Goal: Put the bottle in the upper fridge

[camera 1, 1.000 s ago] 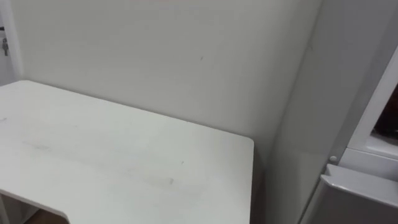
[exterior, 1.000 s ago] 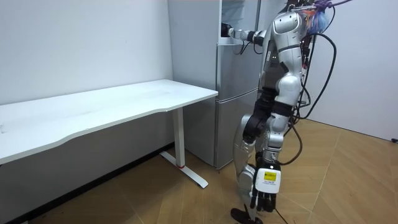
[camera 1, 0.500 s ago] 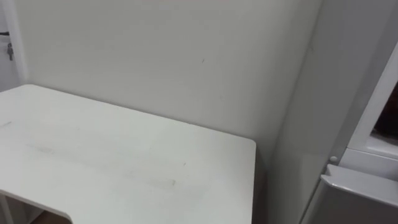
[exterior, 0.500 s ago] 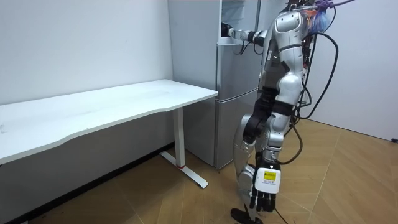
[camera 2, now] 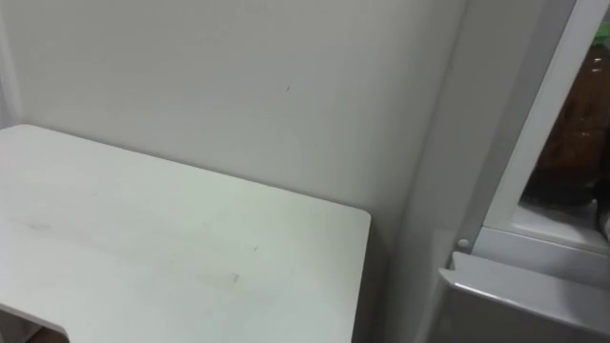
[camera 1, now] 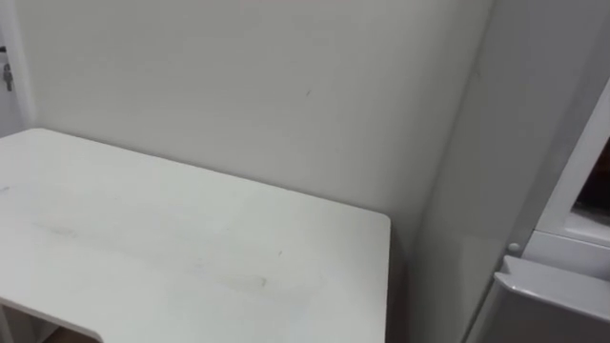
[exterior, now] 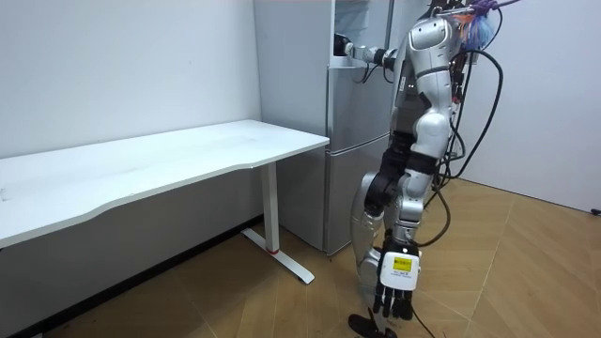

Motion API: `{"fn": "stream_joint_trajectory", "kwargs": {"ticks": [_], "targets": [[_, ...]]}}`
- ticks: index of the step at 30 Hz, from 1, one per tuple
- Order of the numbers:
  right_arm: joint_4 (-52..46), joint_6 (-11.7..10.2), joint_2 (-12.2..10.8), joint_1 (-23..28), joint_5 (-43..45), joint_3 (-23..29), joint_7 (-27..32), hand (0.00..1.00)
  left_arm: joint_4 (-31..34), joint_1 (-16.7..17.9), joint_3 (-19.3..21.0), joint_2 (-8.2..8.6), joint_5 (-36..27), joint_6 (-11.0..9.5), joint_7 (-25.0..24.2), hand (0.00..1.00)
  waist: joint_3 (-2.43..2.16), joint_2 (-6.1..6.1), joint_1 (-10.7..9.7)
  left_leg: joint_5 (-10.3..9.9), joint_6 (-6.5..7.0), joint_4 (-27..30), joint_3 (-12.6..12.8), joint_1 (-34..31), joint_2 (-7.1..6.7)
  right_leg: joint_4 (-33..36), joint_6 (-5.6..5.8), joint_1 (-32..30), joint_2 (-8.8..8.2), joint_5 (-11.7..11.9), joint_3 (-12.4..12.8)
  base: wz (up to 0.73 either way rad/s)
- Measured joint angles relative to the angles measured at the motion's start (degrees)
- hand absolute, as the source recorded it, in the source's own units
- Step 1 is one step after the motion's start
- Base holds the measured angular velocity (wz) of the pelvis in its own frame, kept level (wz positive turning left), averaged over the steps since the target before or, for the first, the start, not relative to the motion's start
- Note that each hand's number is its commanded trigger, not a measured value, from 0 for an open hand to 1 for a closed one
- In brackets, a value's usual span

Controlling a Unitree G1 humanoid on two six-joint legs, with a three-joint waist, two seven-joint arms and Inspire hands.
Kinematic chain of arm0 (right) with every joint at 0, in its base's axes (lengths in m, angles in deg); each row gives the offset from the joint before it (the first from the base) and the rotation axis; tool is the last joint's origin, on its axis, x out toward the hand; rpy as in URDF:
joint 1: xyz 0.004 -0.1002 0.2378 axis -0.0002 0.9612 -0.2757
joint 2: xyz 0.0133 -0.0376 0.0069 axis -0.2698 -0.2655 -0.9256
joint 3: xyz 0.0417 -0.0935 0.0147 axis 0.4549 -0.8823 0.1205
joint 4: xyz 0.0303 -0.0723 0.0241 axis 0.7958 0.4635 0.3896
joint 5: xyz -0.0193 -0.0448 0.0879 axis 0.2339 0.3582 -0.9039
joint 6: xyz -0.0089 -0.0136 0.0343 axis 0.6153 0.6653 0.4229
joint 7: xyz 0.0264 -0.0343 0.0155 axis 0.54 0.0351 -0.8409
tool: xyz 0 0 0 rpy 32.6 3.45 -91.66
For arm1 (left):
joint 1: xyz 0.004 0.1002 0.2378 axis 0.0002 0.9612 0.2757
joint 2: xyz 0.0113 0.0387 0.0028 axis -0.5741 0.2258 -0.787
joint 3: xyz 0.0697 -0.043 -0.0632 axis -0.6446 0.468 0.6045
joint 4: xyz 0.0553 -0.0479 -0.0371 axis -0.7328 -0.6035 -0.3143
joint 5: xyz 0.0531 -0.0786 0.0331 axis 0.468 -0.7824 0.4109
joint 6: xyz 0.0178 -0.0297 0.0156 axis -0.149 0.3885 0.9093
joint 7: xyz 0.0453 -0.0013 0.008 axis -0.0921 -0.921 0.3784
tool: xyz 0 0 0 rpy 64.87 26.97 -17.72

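In the room view I stand before the grey fridge (exterior: 359, 150), its upper compartment open. My right arm reaches into that compartment, and the right hand (exterior: 341, 47) is a small dark shape at its edge. In the right eye view a brown bottle (camera 2: 578, 114) stands upright inside the upper fridge, behind the door frame (camera 2: 534, 124). Something dark sits at its base; I cannot tell whether it is my hand. My left hand (exterior: 394, 293) hangs low by my leg with its fingers straight down, holding nothing.
A long white table (camera 1: 191, 248) stands against the wall at my left, its corner close to the fridge side (camera 1: 477, 191). The lower fridge door's top edge (camera 2: 515, 286) juts out at lower right. Wooden floor (exterior: 526, 282) lies behind me.
My body has leaned slightly and the hanging left hand has shifted a little at the same height. The eye view wobbled slightly. The right arm stays in the fridge.
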Motion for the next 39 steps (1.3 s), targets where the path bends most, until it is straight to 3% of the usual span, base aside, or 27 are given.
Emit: {"fn": "stream_joint_trajectory", "kwargs": {"ticks": [7,11,14,26,39], "targets": [[-3.5,0.3,-0.3,1.9,-4.0,3.0,-0.1,0.00,1.4,0.2,-0.6,0.29,0.0,0.0,0.6,0.00,-0.06,0.55,-0.5,-0.2,0.05,0.3,0.0,-0.1,-0.02,-0.1,-0.02,-0.1,-0.01,0.0,0.0,0.00],[-7.6,0.4,-0.3,3.3,-6.3,3.8,-0.3,0.00,1.7,0.1,-0.6,0.63,0.0,-0.1,1.4,0.00,-0.50,1.53,-1.4,-0.2,0.06,-0.1,0.1,0.0,-0.15,-0.1,-0.15,0.0,-0.05,0.1,0.3,-0.01],[-9.4,0.5,-0.3,3.9,-8.7,4.0,0.2,0.00,1.7,0.2,-0.6,0.68,0.0,-0.1,1.7,0.00,-0.52,1.82,-1.7,-0.2,0.06,-1.0,0.1,1.0,-0.24,-0.1,-0.16,0.2,-0.05,0.1,0.5,-0.03],[-16.7,0.9,-0.3,7.4,-12.8,4.1,1.8,0.00,1.8,-0.1,-0.6,0.87,0.0,-1.6,2.8,0.00,-0.27,1.69,-3.6,-0.2,0.08,-1.9,1.6,2.0,-0.24,-0.2,-0.15,0.6,-0.13,0.1,1.5,-0.05],[-34.6,1.0,-0.6,16.1,-9.9,6.3,6.6,0.00,3.4,0.4,-0.3,2.19,0.8,-3.9,2.6,0.00,-0.07,1.99,-6.5,-0.1,0.18,-2.9,4.1,2.1,-0.18,-0.1,-0.15,-0.9,-0.06,0.1,3.5,-0.10]]}}
